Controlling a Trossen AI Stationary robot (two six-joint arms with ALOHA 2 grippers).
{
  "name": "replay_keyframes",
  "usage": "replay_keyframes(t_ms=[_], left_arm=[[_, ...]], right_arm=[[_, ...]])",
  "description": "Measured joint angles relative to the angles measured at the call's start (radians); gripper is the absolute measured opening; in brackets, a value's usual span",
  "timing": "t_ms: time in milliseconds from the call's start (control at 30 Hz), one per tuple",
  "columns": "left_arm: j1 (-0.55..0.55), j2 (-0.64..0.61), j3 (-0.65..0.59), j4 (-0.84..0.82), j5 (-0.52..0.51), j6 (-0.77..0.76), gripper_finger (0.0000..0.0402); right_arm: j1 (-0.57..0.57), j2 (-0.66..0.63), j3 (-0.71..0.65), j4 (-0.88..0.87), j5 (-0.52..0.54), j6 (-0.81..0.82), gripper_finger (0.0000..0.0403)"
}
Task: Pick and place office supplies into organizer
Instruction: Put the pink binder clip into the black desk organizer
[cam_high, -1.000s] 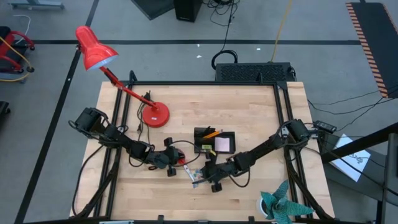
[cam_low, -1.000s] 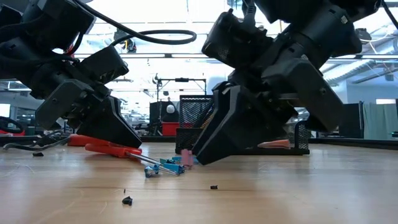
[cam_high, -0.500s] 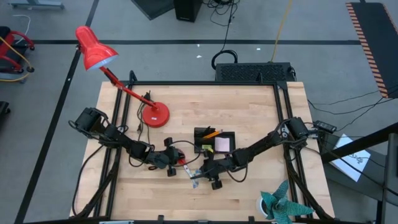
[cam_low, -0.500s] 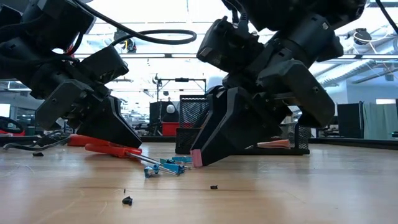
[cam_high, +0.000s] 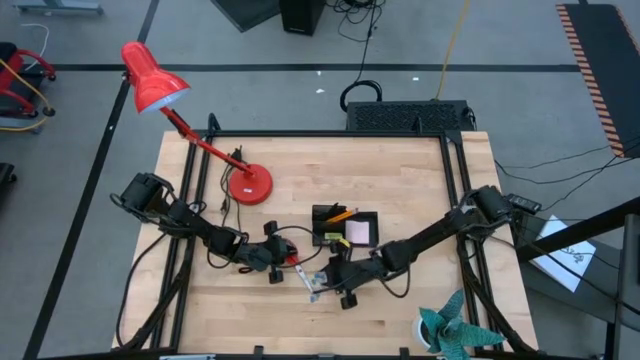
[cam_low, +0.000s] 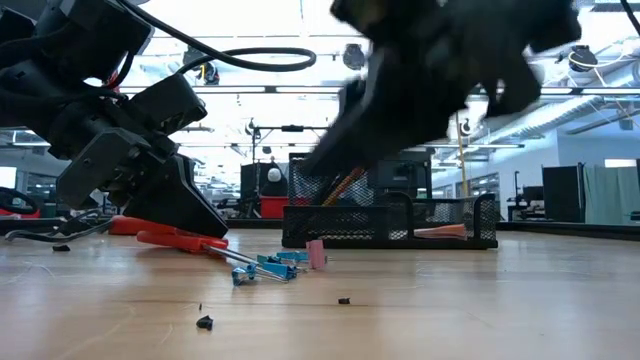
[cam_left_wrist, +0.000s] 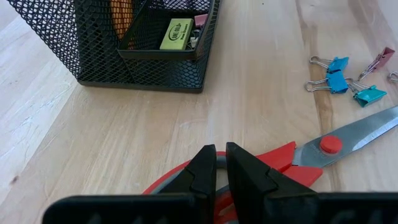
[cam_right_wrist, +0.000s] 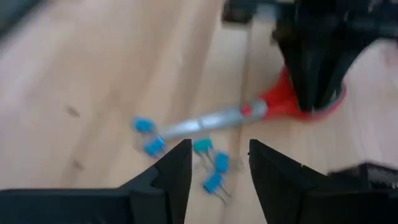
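In the low view the right hand is a dark motion smear whose fingers cannot be made out. The left hand covers the scissors' handle loops, and their blade tip runs off the picture edge. The organizer's far compartments are cut off too

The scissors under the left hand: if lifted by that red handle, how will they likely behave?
The scissors look rigid, with metal blades and a riveted pivot, so they probably won't flop. The left hand is shut on the red handle loop, far from the blade tip, so the blades may sag downward or swing open. They lie flat and are unlikely to roll.
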Motion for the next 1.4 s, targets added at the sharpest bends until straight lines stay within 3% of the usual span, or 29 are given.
replay_keyframes(t_ms=[167,333,433,767,1400], left_arm=[[0.0,0.0,0.0,0.001,0.0,0.0,0.0047],[0.0,0.0,0.0,0.001,0.0,-0.013,0.0047],[0.0,0.0,0.0,0.001,0.001,-0.013,0.0047],[0.0,0.0,0.0,0.002,0.0,-0.013,0.0047],[-0.001,0.0,0.0,0.002,0.001,-0.014,0.0047]], right_arm=[[0.043,-0.013,0.001,0.06,0.025,0.061,0.0153],[0.079,0.007,0.0,0.046,0.224,0.256,0.0153],[0.104,0.018,0.0,0.038,0.277,0.371,0.0153],[0.157,0.091,0.0,0.034,0.281,0.579,0.0153],[0.147,0.092,0.0,0.001,0.277,0.663,0.0153]])
